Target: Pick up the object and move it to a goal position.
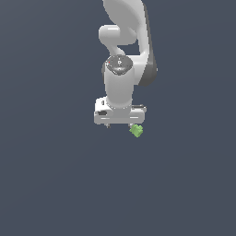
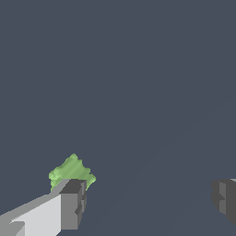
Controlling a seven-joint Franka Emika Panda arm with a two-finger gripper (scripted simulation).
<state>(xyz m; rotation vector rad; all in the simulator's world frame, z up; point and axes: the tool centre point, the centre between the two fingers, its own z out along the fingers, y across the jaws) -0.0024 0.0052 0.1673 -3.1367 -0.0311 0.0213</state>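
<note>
The object is a small bright green lumpy item on the dark grey floor. In the exterior view it lies just under the gripper hand's right end. My white gripper points down above the floor, its jaws wide apart and empty. In the wrist view the object shows just past the tip of one finger, partly hidden by it. The other finger is far off at the picture's edge. The object is not in the gap between the fingers of the gripper.
The white arm rises from the gripper towards the top of the exterior view. Plain dark grey floor lies all around. No other objects or goal marker show.
</note>
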